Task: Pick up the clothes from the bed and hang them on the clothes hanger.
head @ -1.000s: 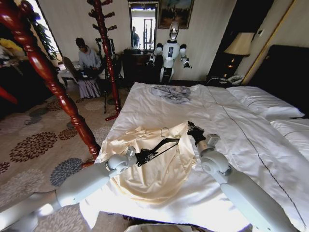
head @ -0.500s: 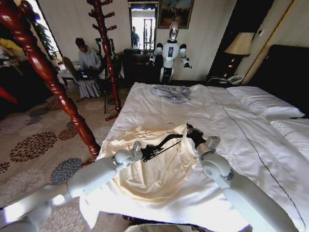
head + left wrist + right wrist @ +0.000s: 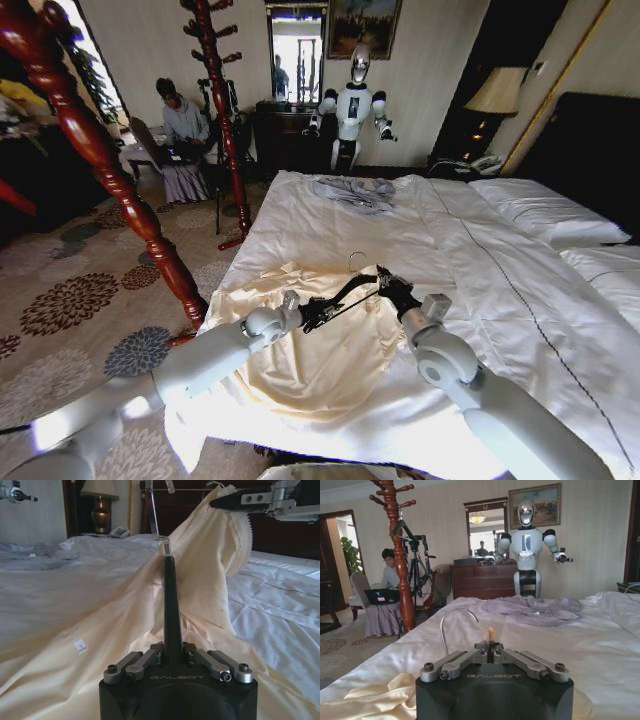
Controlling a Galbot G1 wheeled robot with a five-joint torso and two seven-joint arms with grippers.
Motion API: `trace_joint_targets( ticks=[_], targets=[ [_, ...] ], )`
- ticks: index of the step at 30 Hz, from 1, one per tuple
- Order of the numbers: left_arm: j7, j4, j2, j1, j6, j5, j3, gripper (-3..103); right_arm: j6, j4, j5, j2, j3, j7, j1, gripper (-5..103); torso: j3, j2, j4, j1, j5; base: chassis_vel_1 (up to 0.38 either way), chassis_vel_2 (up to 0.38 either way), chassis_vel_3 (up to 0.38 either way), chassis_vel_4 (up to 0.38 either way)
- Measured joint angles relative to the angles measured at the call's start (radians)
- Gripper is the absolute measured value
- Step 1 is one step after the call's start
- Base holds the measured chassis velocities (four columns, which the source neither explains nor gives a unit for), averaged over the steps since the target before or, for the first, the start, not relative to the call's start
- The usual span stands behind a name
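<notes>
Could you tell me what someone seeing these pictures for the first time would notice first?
Probably the two arms meeting over the cream T-shirt on the near part of the white bed: the left gripper clamps one end of the black hanger, and the right gripper pinches the shirt's fabric beside the hook. A grey garment lies at the bed's far edge.

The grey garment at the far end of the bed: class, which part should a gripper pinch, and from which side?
A judgement: pinch a raised fold of the grey garment from straight above. It lies crumpled on the bed, so the ridges stand proud, while its flat edges hug the duvet.
</notes>
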Motion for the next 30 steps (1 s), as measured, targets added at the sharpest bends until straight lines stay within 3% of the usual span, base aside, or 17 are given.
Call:
trace_joint_targets(
  ticks=[9,30],
  targets=[
    [-0.017,0.005,-0.014,-0.013,-0.002,-0.009,0.009,17,-0.017,0.043,0.040,0.006,-0.001,0.009,0.011,1,0.000,0.000,0.0001,0.000,-0.0001,0.000,0.000,0.000,0.000],
    [-0.040,-0.018,-0.031,0.010,-0.006,-0.018,-0.009,17,-0.053,0.044,0.013,0.032,-0.033,-0.021,-0.001,0,0.000,0.000,0.0000,0.000,0.0000,0.000,0.000,0.000,0.000]
  ],
)
